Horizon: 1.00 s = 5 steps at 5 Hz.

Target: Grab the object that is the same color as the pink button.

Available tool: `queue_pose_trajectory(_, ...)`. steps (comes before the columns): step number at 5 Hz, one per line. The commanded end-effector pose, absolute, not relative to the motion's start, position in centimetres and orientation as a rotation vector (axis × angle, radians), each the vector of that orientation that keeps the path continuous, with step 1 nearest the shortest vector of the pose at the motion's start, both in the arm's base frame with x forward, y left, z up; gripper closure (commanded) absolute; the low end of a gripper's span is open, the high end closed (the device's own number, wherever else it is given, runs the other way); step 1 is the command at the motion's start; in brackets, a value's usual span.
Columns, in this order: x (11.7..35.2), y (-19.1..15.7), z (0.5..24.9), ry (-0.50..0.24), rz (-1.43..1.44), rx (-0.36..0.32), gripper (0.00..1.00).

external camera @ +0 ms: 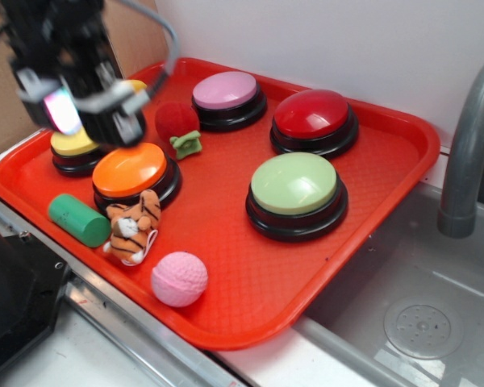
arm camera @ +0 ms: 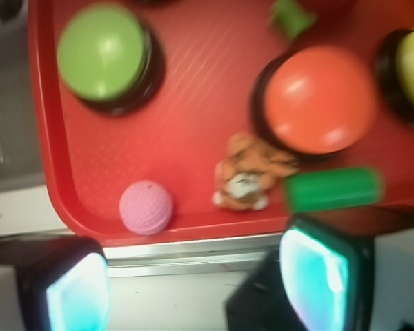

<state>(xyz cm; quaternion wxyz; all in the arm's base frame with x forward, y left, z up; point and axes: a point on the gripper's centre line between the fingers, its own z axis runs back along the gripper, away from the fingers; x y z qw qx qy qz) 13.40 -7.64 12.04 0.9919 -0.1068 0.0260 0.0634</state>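
Observation:
The small light pink dimpled ball lies near the front edge of the red tray; in the wrist view the ball sits at lower left on the tray. The pink button, mauve-topped on a black base, stands at the tray's back. My gripper hangs high over the tray's left end, above the yellow and orange buttons, well apart from the ball. In the wrist view my gripper is open, its pads wide apart with nothing between them.
On the tray stand a red button, green button, orange button and yellow button. A fuzzy red ball, small green toy, tiger toy and green cylinder lie there too. A sink with a faucet is at right.

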Motion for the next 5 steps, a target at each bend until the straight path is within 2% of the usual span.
queue_pose_trajectory(1,13.6,-11.9,7.2,0.096,0.07,-0.226,0.0)
queue_pose_trajectory(3,13.3,-12.6,4.0,0.147,0.109,-0.18,0.0)
queue_pose_trajectory(4,13.1,-12.3,3.5,0.158,0.153,-0.153,0.0)
queue_pose_trajectory(5,12.9,-12.0,3.2,0.155,0.225,-0.125,1.0)
